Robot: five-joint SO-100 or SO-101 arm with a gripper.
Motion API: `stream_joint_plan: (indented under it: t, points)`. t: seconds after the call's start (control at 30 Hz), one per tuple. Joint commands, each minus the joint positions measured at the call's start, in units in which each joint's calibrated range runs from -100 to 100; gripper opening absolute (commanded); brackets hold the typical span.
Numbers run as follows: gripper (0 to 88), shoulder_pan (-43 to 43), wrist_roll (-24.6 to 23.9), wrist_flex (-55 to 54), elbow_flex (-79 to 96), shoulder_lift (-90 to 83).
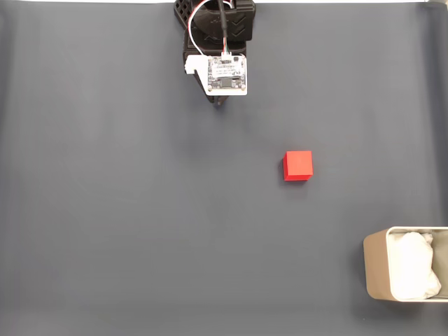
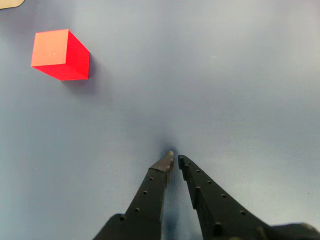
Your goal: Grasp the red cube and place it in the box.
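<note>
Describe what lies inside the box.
In the fixed view, the box holds crumpled white lining. Anything beneath it is covered, and the frame cuts off the box's right side.

matt red cube (image 1: 298,166), metal-looking box (image 1: 374,269), smooth matt grey table (image 1: 105,210).

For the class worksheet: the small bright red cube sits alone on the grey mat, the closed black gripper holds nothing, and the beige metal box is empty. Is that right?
Not quite: the beige metal box is not empty. The fixed view shows white soft lining inside it. The small bright red cube does sit alone on the mat, and the closed black gripper holds nothing.
</note>
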Motion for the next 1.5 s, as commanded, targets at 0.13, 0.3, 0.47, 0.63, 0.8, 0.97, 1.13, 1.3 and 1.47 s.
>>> stream_joint_plan:
  t: [0.13, 0.3, 0.47, 0.63, 0.8, 0.97, 1.13, 1.3, 1.47]
  points:
    - [0.0, 0.7, 0.0, 1.2, 0.5, 0.0]
    - [0.0, 0.7, 0.0, 1.2, 0.5, 0.0]
    - [0.0, 0.7, 0.0, 1.2, 0.5, 0.0]
    - [0.0, 0.7, -0.2, 1.2, 0.5, 0.0]
    - [0.0, 0.7, -0.1, 1.2, 0.5, 0.0]
    - [0.0, 0.7, -0.2, 1.2, 0.5, 0.0]
    - [0.0, 0.7, -0.2, 1.2, 0.5, 0.0]
    - [0.0, 0.7, -0.2, 1.2, 0.5, 0.0]
    - [0.0, 0.7, -0.3, 0.1, 0.5, 0.0]
